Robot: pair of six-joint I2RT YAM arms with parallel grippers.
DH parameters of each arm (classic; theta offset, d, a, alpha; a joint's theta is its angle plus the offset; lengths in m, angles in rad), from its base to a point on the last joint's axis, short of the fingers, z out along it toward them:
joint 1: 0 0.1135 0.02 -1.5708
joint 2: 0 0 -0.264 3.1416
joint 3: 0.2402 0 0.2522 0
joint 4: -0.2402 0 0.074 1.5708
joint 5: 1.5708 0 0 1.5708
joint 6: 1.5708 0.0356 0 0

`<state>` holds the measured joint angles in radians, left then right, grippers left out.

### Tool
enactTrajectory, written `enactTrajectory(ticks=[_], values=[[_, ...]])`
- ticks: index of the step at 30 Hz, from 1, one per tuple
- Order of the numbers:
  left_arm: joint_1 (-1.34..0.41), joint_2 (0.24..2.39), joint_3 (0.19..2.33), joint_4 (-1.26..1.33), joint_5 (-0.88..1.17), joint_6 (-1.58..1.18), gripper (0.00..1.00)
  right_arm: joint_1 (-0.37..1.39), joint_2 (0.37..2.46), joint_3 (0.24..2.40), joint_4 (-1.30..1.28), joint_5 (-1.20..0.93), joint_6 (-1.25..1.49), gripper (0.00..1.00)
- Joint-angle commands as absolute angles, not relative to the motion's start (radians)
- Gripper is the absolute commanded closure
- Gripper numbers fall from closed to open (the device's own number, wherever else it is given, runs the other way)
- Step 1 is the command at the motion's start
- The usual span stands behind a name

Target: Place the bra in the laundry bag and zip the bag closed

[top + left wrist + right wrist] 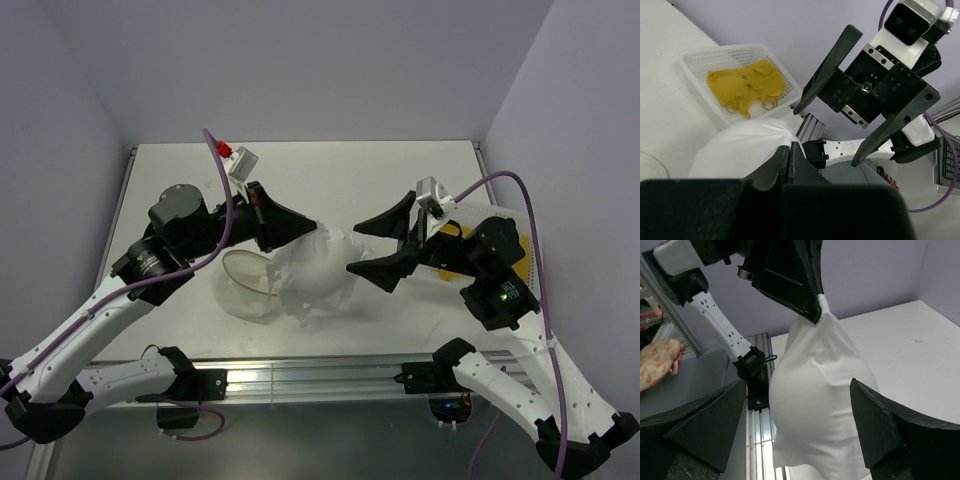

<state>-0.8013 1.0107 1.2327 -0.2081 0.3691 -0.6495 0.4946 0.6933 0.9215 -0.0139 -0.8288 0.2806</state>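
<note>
The bra (747, 85) is lying crumpled in a white basket (695, 60) that is sitting well apart from the laundry bag (320, 268), on the bag's far side from the left arm and partly under the right arm in the top view. Nothing is touching the bra, so the first step is not yet done.

The bag itself is hanging as a white, puffed pouch, with its top corner being pinched by the left gripper (308, 228), whose fingers are pressed together on the fabric. Its lower part is hanging free above the table (380, 170). The zip and any opening are not showing in these views, so I cannot tell whether the bag is ready to receive anything.

The right gripper (352, 249) is hovering just beside the bag with its fingers spread wide and holding nothing, facing the pouch rather than the basket.

A clear rounded shape (243, 283) is lying just beside the bag, on the left arm's side.

By my judgement, fetching the bra, loading it and zipping are all left.
</note>
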Motion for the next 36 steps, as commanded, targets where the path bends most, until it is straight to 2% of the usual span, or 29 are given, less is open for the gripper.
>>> enactTrajectory(ticks=[1, 7, 14, 28, 34, 36], values=[[-0.807, 1.003, 1.232, -0.187, 0.387, -0.649, 1.00, 0.538, 0.721, 0.980, -0.055, -0.838, 0.144, 0.08], [-0.810, 0.997, 1.213, -0.180, 0.393, -0.647, 1.00, 0.607, 0.773, 0.959, -0.009, -0.884, 0.160, 0.09], [-0.811, 1.000, 1.203, -0.146, 0.417, -0.661, 1.00, 0.747, 0.821, 0.942, -0.058, -0.726, 0.100, 0.09], [-0.815, 0.974, 1.210, -0.212, 0.419, -0.632, 1.00, 0.758, 0.753, 0.994, -0.084, -0.434, 0.011, 0.08], [-0.815, 0.971, 1.218, -0.218, 0.434, -0.634, 1.00, 0.758, 0.784, 1.071, -0.170, -0.460, -0.080, 0.04], [-0.815, 0.969, 1.226, -0.218, 0.437, -0.630, 1.00, 0.758, 0.839, 1.089, -0.224, -0.532, -0.086, 0.04]])
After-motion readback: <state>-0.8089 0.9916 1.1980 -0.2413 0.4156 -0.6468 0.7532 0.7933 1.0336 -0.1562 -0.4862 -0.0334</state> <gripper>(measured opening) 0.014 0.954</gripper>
